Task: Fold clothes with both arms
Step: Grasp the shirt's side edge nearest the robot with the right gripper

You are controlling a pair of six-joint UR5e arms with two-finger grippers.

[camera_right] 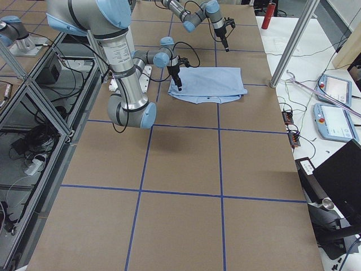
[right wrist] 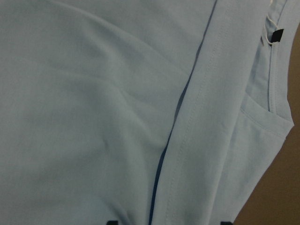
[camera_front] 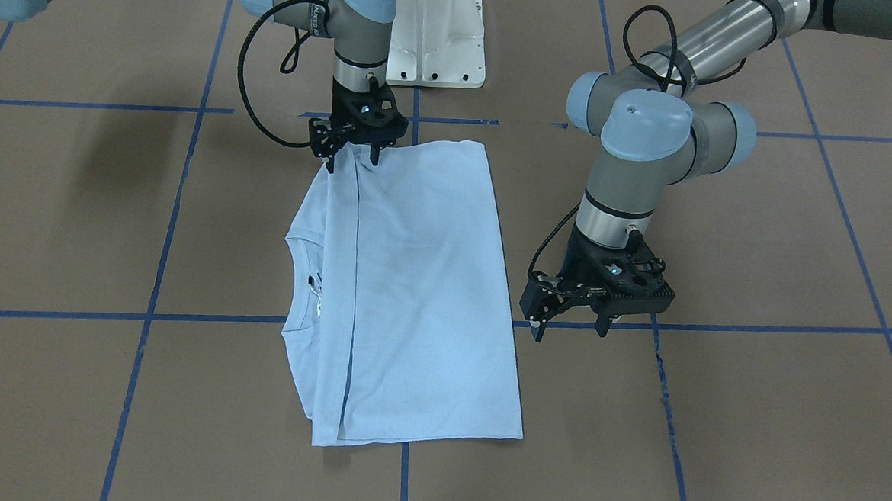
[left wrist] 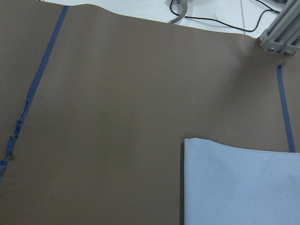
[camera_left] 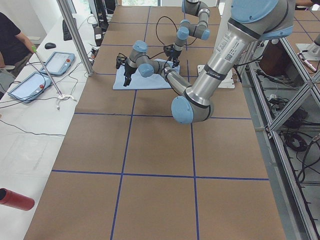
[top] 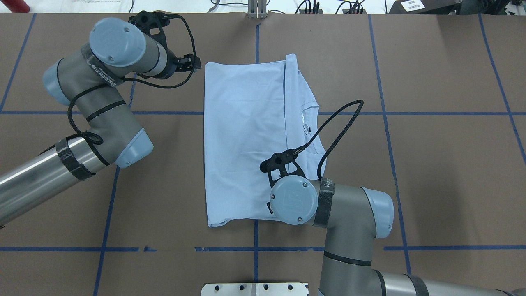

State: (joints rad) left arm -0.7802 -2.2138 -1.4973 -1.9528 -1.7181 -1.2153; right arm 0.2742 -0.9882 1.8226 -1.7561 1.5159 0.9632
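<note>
Brown table gridded with blue tape [camera_front: 750, 419] | light blue folded T-shirt [camera_front: 421, 295]: flat at table centre | right black claw [camera_front: 353, 160]: spread wide, empty, at shirt's robot-side edge | left black claw [camera_front: 570, 329]: spread wide, empty, over bare table beside shirt.

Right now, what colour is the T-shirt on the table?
The T-shirt is plain light blue; the front-facing view shows it best.
</note>
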